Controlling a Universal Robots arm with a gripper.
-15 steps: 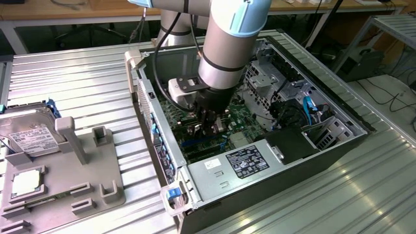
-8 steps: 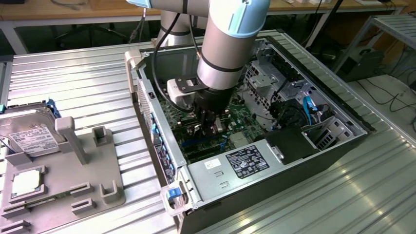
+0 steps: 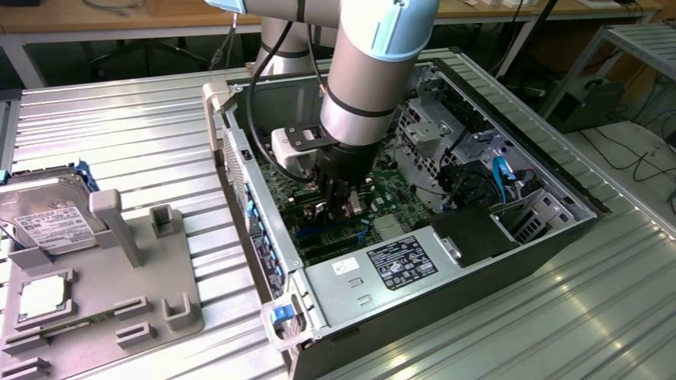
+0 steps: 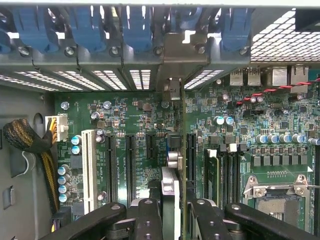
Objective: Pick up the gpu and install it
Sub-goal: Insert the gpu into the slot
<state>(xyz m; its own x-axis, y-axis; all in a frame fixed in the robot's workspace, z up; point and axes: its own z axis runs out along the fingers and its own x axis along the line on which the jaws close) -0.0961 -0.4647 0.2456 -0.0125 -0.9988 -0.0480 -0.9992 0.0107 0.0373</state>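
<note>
1. Gripper [image 3: 340, 207] down inside open PC case [image 3: 549, 178], low over the motherboard [image 3: 407, 194].
2. Fingers [image 4: 149, 220] clamped on the gpu [image 4: 176, 200]; card held edge-on, upright between the two pads.
3. In the wrist view, green board edge and a silver part of the card run straight ahead from between the fingertips, toward the rear slot brackets with blue latches [image 4: 135, 27].
4. Card bottom sits at or just above the motherboard, in line with the black expansion slots [image 4: 131, 167]; seated or not: cannot tell.
5. White slot [image 4: 89, 167] off to one side of the card, CPU socket [image 4: 280, 192] off to the other side, well apart.
6. Outside the case, well away from gripper: grey fixture tray [image 3: 138, 293] with hard drive [image 3: 47, 214] and CPU chip [image 3: 44, 294] on it, at the exterior view's left.
</note>
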